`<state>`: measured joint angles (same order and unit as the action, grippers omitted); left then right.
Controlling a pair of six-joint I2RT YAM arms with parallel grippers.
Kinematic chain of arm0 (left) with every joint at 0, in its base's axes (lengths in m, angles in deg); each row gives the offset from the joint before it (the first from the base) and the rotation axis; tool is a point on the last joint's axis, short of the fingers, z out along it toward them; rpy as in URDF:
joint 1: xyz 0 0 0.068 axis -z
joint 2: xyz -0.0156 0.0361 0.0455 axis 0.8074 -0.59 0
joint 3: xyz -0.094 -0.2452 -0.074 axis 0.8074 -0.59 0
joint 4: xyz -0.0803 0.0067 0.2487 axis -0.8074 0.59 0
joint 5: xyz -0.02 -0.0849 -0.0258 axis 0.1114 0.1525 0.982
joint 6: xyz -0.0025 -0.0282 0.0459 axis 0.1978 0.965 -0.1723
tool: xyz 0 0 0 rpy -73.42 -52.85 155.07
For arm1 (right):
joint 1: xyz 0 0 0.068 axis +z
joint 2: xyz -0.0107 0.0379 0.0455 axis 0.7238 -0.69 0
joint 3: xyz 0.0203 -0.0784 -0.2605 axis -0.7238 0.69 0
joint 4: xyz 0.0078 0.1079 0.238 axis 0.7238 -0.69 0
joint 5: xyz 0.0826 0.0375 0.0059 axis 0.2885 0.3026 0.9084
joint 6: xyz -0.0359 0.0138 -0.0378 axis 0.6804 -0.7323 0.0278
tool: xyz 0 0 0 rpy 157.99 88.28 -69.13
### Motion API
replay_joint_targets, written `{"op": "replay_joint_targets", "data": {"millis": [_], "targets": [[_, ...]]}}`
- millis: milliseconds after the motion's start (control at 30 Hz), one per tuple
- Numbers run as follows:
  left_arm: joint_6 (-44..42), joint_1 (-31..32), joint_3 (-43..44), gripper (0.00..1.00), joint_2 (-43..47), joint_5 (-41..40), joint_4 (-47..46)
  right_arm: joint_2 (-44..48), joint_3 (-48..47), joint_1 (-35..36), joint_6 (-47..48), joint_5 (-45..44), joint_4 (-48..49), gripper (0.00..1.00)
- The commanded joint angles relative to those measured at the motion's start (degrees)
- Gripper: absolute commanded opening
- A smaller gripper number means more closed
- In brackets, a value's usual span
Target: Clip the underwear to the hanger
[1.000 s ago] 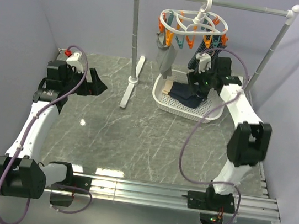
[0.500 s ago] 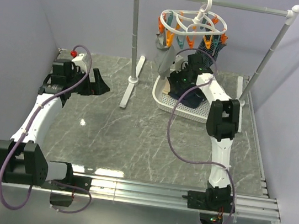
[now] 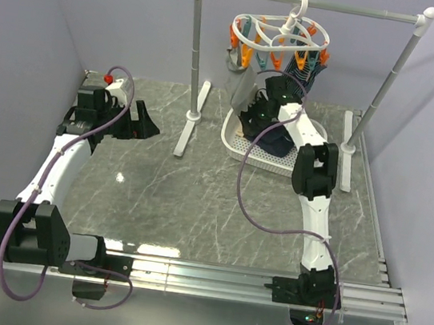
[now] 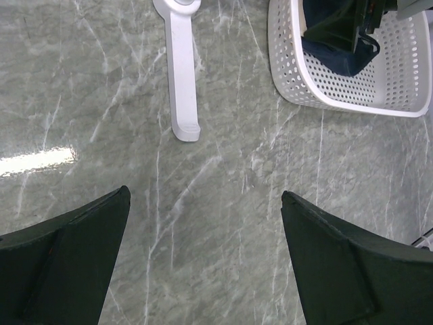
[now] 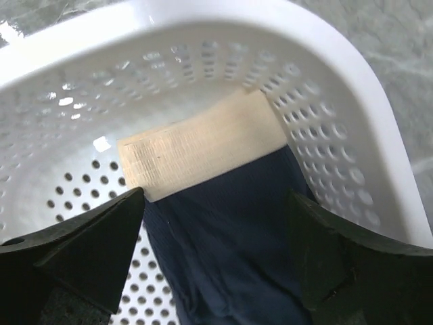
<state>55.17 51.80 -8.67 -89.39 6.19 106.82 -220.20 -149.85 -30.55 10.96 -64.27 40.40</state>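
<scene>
Looking down through my right hand point(image 5: 215, 203), I see its two fingers wide apart, holding nothing, right over the underwear point(image 5: 223, 250). The underwear lies in the white basket point(image 5: 379, 115), with the dark blue part toward 6 o'clock and the tan band point(image 5: 203, 145) toward 12 in that view. I think the hand hangs there open so it can drop down and pinch the cloth, maybe near the band, which looks flat and easy to grab. From above, the basket sits at about 1 o'clock on the table point(image 3: 198, 184), just below the hanger point(image 3: 279, 34) with its orange and teal pegs point(image 3: 252, 54), so the lift up should be short. My left hand point(image 4: 203, 200) waits at 9 o'clock, fingers apart too, holding nothing, out of the way.
</scene>
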Motion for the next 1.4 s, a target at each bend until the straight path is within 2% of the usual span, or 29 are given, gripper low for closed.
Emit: {"op": "replay_joint_targets", "data": {"millis": [0, 267, 367, 467, 500, 533, 567, 600, 800, 1000, 1167, 1367], "targets": [[-0.9, 0.1, 3.0, 0.99, -0.6, 0.8, 0.0, -2.7, -4.9, 1.2, 2.5, -0.9, -4.9, 0.89], [-1.7, 0.1, 3.0, 0.99, 0.2, 0.0, 1.0, -3.0, -3.4, 1.9, 6.5, -2.2, -7.2, 0.89], [-1.9, 0.1, 2.9, 0.99, 0.3, -0.4, 1.1, -2.8, -2.5, 2.0, 6.0, -3.5, -5.7, 0.83], [-2.1, 0.1, 3.0, 0.99, 0.3, -0.6, 1.2, -3.7, -4.0, 2.0, 5.9, -3.7, -6.3, 0.67], [-2.2, 0.1, 3.2, 0.99, 0.3, -0.6, 1.3, -3.8, -4.2, 2.1, 5.9, -3.7, -6.8, 0.55], [-2.3, 0.0, 3.1, 0.99, 0.3, -0.6, 1.4, -3.7, -4.2, 2.0, 5.9, -3.6, -6.8, 0.47], [-2.4, 0.1, 3.2, 0.99, 0.3, -0.7, 1.5, -3.4, -3.6, 2.1, 5.5, -3.5, -6.2, 0.26], [-2.4, 0.1, 3.3, 0.99, 0.3, -0.7, 1.6, -1.7, -1.4, 2.0, 5.3, -4.4, -5.4, 0.00], [-2.6, 0.1, 4.2, 0.99, 0.6, 0.6, 2.3, 10.9, 12.1, 1.7, 1.9, -8.7, 4.6, 0.00], [-2.5, 0.1, 5.4, 0.99, 1.6, -1.7, 2.3, 21.5, 15.6, -0.6, -2.8, -9.0, 7.9, 0.00], [-2.4, 0.1, 5.2, 0.99, 2.1, -3.2, 2.6, 27.2, 17.7, -1.0, -3.7, -7.6, 5.3, 0.00], [-1.4, 0.0, 5.7, 0.99, 4.6, -3.3, 2.4, 40.4, 24.1, -1.1, -5.5, -6.1, 2.7, 0.00]]}}
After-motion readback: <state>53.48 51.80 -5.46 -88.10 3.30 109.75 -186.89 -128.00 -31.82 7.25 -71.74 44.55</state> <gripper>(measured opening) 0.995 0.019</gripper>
